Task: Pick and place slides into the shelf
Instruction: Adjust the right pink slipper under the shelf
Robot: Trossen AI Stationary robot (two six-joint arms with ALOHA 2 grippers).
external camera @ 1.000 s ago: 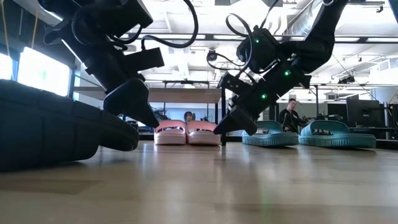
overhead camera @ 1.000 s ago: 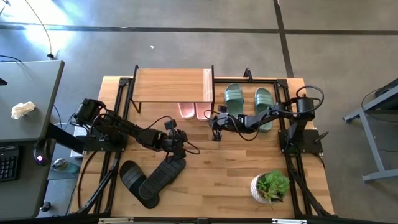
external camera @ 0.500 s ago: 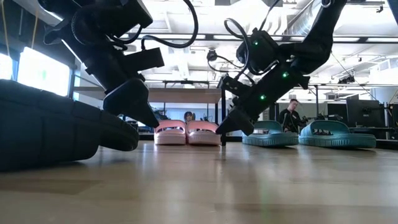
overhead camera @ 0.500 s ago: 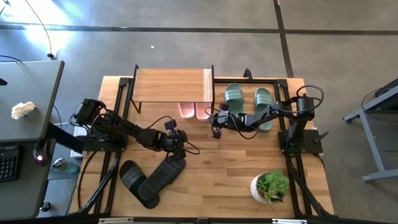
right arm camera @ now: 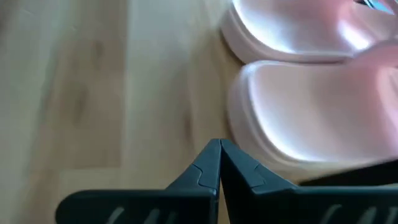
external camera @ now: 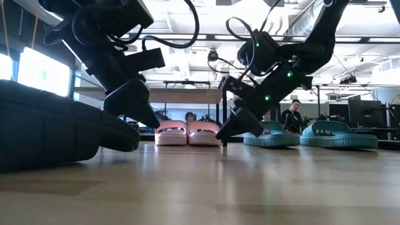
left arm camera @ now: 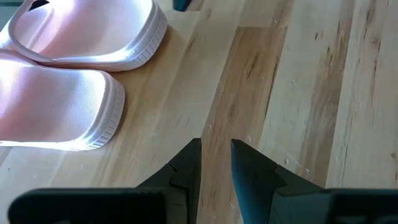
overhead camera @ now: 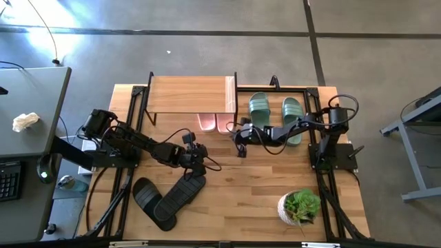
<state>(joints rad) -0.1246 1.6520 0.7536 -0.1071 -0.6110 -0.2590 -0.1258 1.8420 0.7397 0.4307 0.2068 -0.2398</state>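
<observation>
The shelf (overhead camera: 186, 93) stands at the table's far edge. Two pale pink slides (overhead camera: 215, 122) lie side by side on their soles with their toe ends under it. Two sage green slides (overhead camera: 275, 110) lie to its right. Two black slides (overhead camera: 165, 196) lie near the left front, one across the other. My left gripper (left arm camera: 216, 162) hangs over bare wood between the black and pink pairs, slightly open with nothing between its fingers. My right gripper (right arm camera: 219, 149) is shut, low beside the right-hand pink slide (right arm camera: 311, 118). My right gripper has its shut fingertips (right arm camera: 211, 155) next to the heel-end rim (right arm camera: 239, 134) of the right-hand pink slide, slanting down from the table's right. I cannot tell whether they touch it. The slide lies flat on the table.
A potted plant (overhead camera: 300, 206) stands at the front right of the table. Black frame rails (overhead camera: 324, 179) run along both sides. A grey desk (overhead camera: 27, 117) stands off the table's left. A person (external camera: 291, 115) sits in the room behind.
</observation>
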